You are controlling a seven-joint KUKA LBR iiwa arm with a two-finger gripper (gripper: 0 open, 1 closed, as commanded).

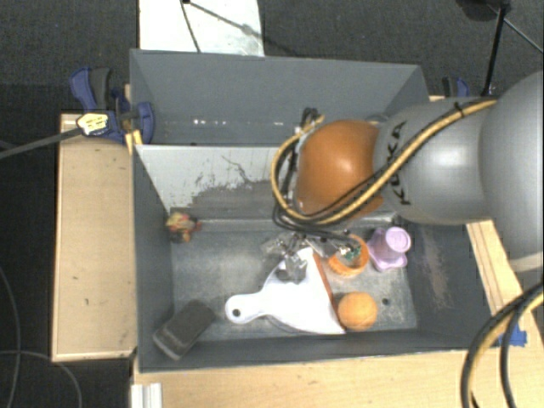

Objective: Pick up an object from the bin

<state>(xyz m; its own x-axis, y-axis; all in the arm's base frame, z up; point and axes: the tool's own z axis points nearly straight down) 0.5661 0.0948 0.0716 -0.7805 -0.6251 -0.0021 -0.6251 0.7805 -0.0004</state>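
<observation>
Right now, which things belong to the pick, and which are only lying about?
In play: gripper; white paddle-shaped board beneath it.
Lying about: orange ball; purple cup; orange ring; dark grey block; small yellow-red thing.

The grey metal bin (212, 270), scuffed whitish, holds a white flat plastic paddle (285, 308), a round orange ball (357, 311), a lilac plastic cup (391, 246) and a dark grey rectangular block (183, 328).
</observation>
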